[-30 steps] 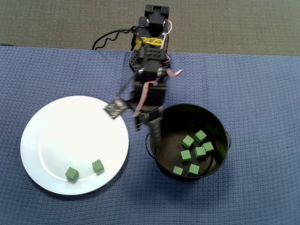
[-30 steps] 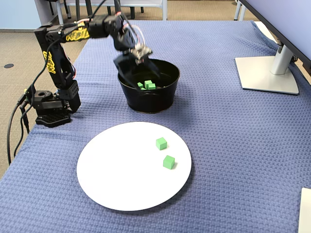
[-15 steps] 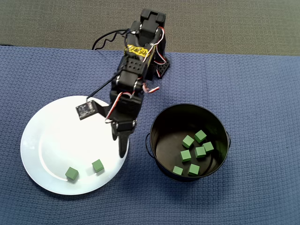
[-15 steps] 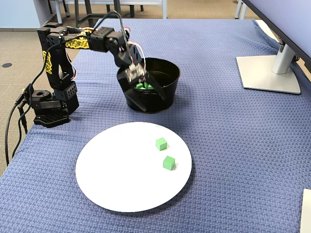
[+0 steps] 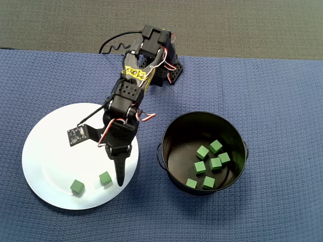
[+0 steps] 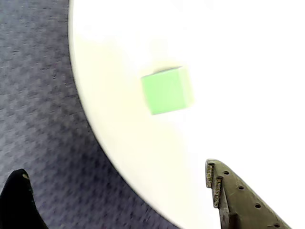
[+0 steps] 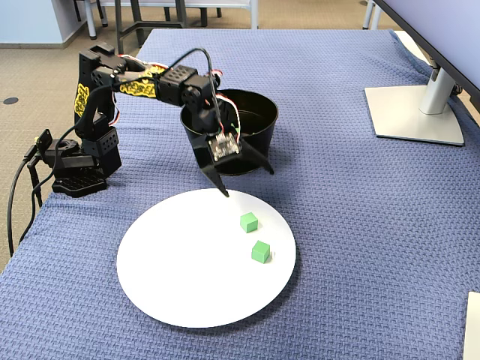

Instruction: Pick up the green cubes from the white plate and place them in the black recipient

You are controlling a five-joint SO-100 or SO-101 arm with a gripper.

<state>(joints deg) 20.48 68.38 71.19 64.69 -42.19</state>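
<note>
A textured navy-blue woven cloth (image 7: pixel 352 225) covers the table. A silver monitor stand (image 7: pixel 415 112) rests at right; beyond lies tan carpet (image 7: pixel 30 67) with dark chair legs (image 7: pixel 135 15).

Office, by the look: monitor stand (image 7: pixel 415 112) on cloth-covered table (image 7: pixel 337 225), carpet floor (image 7: pixel 30 67), chair legs (image 7: pixel 135 15) behind.

The table (image 7: pixel 352 225) is covered by a blue textured cloth (image 5: pixel 282 91) that extends to every visible table edge. Directly on the cloth rest the white plate (image 5: pixel 50 151), the black recipient (image 5: pixel 174 133) just beside the plate, and the arm's black base (image 7: pixel 75 176) near the cloth's edge. A grey monitor stand (image 7: pixel 412 112) sits well apart from these items in the fixed view. Beyond the table lies carpeted floor (image 5: pixel 242 25).
</note>
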